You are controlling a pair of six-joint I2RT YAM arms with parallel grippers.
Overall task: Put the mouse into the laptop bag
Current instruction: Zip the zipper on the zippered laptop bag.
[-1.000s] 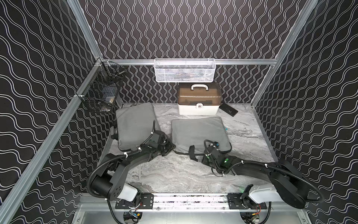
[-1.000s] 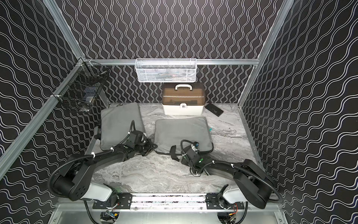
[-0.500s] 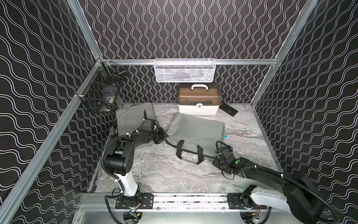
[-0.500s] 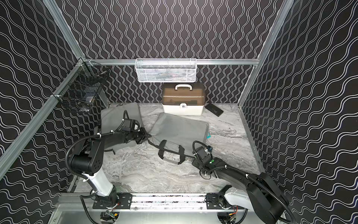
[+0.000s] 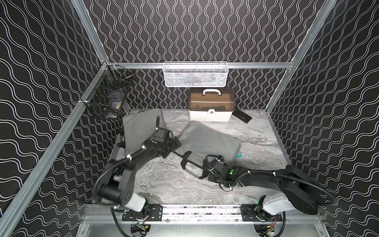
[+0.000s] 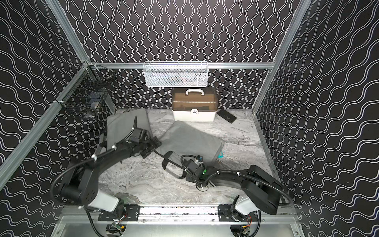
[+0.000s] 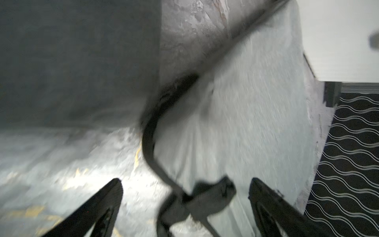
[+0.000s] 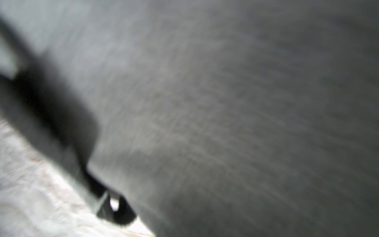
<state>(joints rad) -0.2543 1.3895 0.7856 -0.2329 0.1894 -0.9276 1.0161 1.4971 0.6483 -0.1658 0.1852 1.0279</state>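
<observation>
Grey bag point(image 5: 209, 139) just past my spread left gripper point(image 5: 174, 144); right gripper point(image 5: 205, 171) pressed together at bag's near edge, maybe pinching strap point(image 7: 148, 141); mouse unseen.

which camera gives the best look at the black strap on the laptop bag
The top views: both show the black strap nearly whole, trailing off the grey laptop bag. The left wrist view has it close but blurred and cut off. The right wrist view is too blurred to tell.

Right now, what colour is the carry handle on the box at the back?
White; the carry handle shows best in a top view, above the brown lid.
</observation>
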